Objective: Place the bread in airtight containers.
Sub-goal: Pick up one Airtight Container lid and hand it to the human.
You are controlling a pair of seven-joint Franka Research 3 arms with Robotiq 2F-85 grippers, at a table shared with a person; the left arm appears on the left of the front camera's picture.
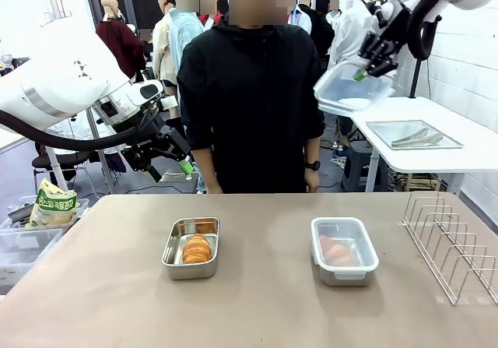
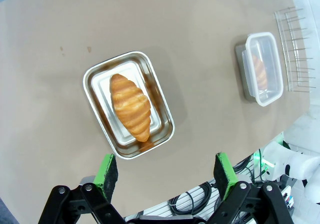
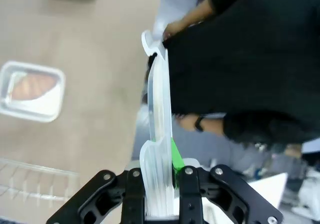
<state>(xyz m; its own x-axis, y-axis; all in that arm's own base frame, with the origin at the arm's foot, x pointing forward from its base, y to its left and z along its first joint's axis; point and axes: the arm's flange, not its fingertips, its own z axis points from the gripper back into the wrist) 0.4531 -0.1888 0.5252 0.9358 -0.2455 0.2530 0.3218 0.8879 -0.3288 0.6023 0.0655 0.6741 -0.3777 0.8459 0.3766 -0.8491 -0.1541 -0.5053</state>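
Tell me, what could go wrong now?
The right gripper pinches the clear lid only by its edge, high in the air, so it might slip and fall. The open tin with a croissant is far across the table, and the lid could land crooked on it.

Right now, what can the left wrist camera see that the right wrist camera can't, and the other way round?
Only the left wrist view: the whole golden-brown croissant in the open stainless-steel tin, and the open left gripper.
Only the right wrist view: the right gripper shut on a clear plastic lid, and a person's black sleeve.
Both: the lidded steel tin, wire rack and brown table.
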